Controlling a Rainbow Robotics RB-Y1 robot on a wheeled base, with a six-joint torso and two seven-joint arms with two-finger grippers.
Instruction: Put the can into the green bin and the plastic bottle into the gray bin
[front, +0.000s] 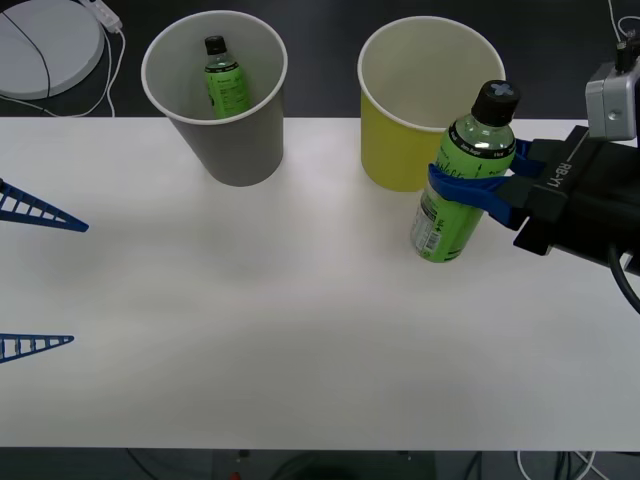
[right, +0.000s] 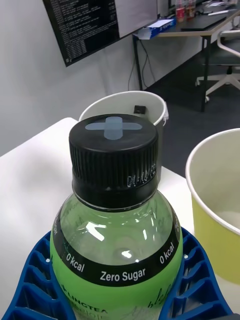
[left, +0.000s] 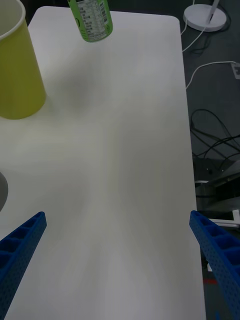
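The left gripper (front: 40, 285) waits at the near left of the white table (front: 300, 320), and its two blue ribbed fingers (left: 20, 245) are spread wide apart with nothing between them. On the right side, the right gripper (front: 470, 185) has its blue fingers closed tight around the plastic bottle (front: 462, 180). It holds the bottle up off the table, a bit tilted, just in front of the green bin (front: 420, 110). The bottle is small and bright green. It has a black screw cap (right: 114, 150) with a pale cross on top. A black band runs round its shoulder, and it says "Zero Sugar" and "0 kcal" in white letters. Lower down there is a word that looks like "LINCTEA", but it is partly hidden by the fingers. The side label has small print and a barcode, too tiny to read. The black arm of the right gripper has white letters on it that look like "RB-Y1". At the far side of the table the green bin stands upright with a white rim and a pale inside. Left of it, well apart, stands the gray bin (front: 235, 140). Another green bottle (front: 225, 82) with a black cap is inside the gray bin.
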